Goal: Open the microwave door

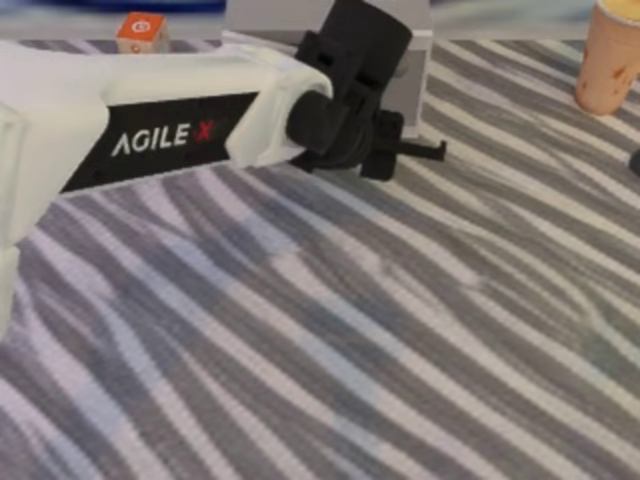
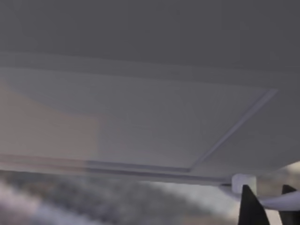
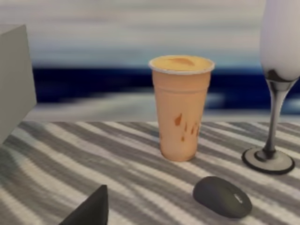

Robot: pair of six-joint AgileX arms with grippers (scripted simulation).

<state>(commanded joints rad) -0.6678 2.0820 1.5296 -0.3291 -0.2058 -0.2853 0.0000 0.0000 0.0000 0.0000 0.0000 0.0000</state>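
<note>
The silver-grey microwave (image 1: 415, 70) stands at the table's far edge, mostly hidden by my left arm. Its grey side also shows in the right wrist view (image 3: 14, 79). The microwave door (image 2: 140, 117) fills the left wrist view. The door's pale handle (image 2: 243, 182) runs between the two dark fingertips. My left gripper (image 1: 415, 152) is at the door's right front corner, shut on that handle (image 2: 267, 199). My right gripper (image 3: 93, 211) shows only as a dark wedge in its own wrist view and lies outside the top view.
An orange cup (image 1: 612, 55) stands at the far right, also seen up close (image 3: 180, 108). A dark mouse (image 3: 222, 197) and a wine glass (image 3: 276, 93) sit near it. A small orange-topped cube (image 1: 140, 30) is at the far left. A striped cloth (image 1: 330, 340) covers the table.
</note>
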